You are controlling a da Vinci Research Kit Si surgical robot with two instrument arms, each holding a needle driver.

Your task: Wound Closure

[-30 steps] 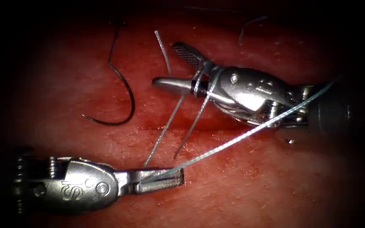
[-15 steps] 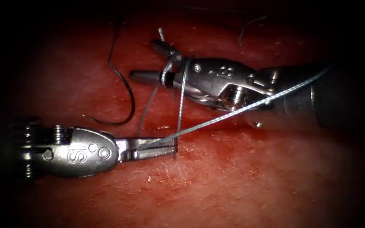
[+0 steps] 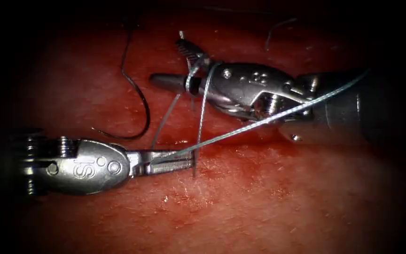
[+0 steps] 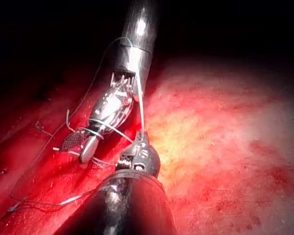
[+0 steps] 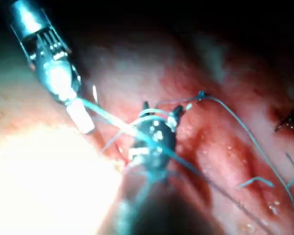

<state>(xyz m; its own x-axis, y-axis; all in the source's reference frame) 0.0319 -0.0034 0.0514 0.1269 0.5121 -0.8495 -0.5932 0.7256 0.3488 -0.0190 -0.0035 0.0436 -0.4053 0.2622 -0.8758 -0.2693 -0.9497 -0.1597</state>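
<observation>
Two tools: left tool [image 3: 177, 160] jaws clamped on thread [image 3: 240, 131], right tool [image 3: 179, 63] jaws spread wide, thread-wrapped, gripping nothing; needle [image 3: 137, 94] lies loose upper left on tissue [image 3: 259, 202].

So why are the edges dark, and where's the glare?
Endoscope view: light pools on the middle tissue, edges fall into shadow; glints on the left gripper, shut on thread, and the open right gripper, thread looped round it. Right wrist view: strong glare on tissue. A dark curve, perhaps the needle, lies on the tissue.
</observation>
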